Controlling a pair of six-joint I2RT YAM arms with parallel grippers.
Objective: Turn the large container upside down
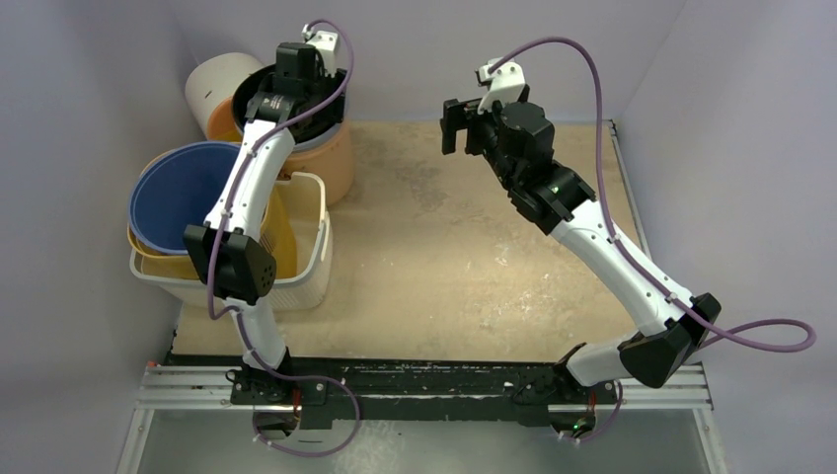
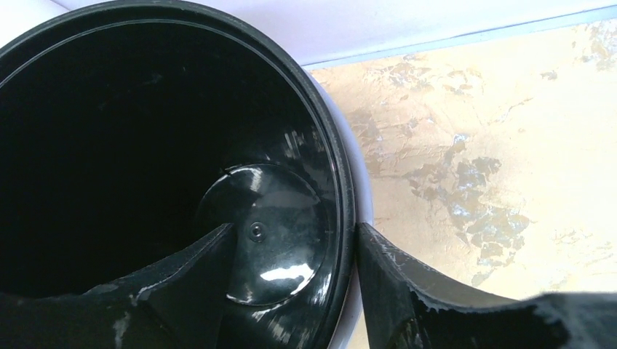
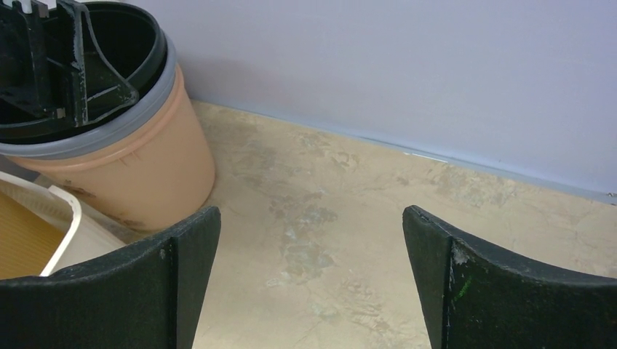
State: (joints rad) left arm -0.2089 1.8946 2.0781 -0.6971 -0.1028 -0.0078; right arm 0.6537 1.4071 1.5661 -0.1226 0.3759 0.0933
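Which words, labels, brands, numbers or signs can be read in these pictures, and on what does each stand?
No text can be read in any view.
The black container, the peach pot below it, the blue bowl, the white basket and the white cylinder show no label or print.
A tiny dark mark on the cylinder is too small to tell.

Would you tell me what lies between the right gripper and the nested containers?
Nothing but bare tabletop between the right gripper and nested containers, per the right wrist view.
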